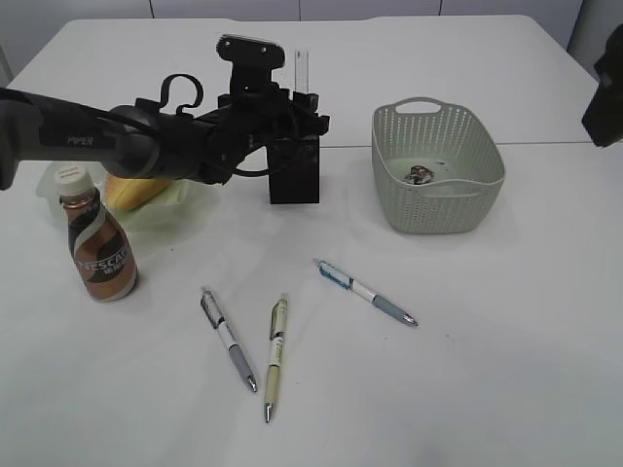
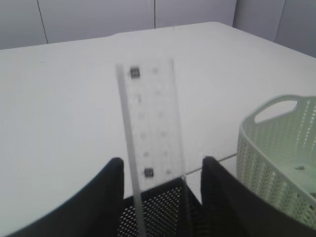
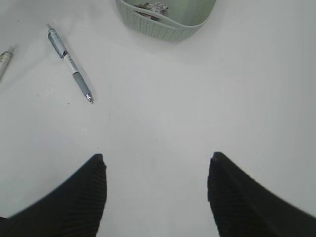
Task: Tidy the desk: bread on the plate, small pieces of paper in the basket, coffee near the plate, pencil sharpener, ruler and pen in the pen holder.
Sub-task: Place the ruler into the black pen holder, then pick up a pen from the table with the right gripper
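A clear ruler (image 1: 302, 68) stands upright in the black mesh pen holder (image 1: 294, 173). My left gripper (image 1: 292, 105) is at the holder's top. In the left wrist view the ruler (image 2: 150, 123) rises between the open jaws (image 2: 163, 163) from the holder (image 2: 163, 207). Three pens lie on the table in front: a grey-grip one (image 1: 229, 339), a beige one (image 1: 275, 355) and a blue one (image 1: 367, 292). Bread (image 1: 136, 190) lies on the pale plate (image 1: 185, 199). The coffee bottle (image 1: 97, 248) stands beside it. My right gripper (image 3: 155, 160) is open and empty above bare table. No pencil sharpener shows.
The green basket (image 1: 438, 165) at the right holds a crumpled paper piece (image 1: 421, 175). The right wrist view shows the basket (image 3: 163, 22), the blue pen (image 3: 69, 61) and a second pen's tip (image 3: 4, 58). The right arm (image 1: 608, 88) hangs at the far right edge.
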You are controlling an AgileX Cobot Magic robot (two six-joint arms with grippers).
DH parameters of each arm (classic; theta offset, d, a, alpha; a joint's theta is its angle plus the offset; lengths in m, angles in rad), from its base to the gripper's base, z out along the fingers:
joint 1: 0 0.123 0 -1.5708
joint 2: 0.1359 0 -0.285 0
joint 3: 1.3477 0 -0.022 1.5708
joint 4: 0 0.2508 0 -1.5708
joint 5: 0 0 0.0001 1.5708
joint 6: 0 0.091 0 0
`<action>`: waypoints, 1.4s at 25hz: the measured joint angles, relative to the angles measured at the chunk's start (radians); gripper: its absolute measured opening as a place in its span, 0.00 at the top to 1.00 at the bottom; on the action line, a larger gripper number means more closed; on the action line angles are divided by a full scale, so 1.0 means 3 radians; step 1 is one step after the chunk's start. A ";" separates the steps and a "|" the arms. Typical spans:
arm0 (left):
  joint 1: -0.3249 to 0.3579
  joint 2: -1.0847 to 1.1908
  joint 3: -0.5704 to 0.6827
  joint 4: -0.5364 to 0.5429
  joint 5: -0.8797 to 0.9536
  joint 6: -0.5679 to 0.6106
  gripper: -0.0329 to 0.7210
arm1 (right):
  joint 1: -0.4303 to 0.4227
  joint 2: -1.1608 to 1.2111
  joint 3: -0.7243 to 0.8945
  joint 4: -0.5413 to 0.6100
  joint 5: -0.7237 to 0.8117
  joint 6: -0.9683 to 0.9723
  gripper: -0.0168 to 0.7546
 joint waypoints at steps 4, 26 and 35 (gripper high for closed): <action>0.0000 0.0005 0.0000 0.0000 0.0066 0.0000 0.41 | 0.0000 0.0000 0.0000 0.0000 0.0000 0.0000 0.36; 0.0046 -0.1373 0.0000 0.0000 0.2514 0.0000 0.40 | 0.0000 0.0000 0.0000 0.0190 0.0000 0.0000 0.36; 0.0046 -0.1964 0.0000 0.0015 0.3891 -0.0134 0.40 | 0.0000 0.0000 0.0000 0.0836 0.0000 0.0000 0.36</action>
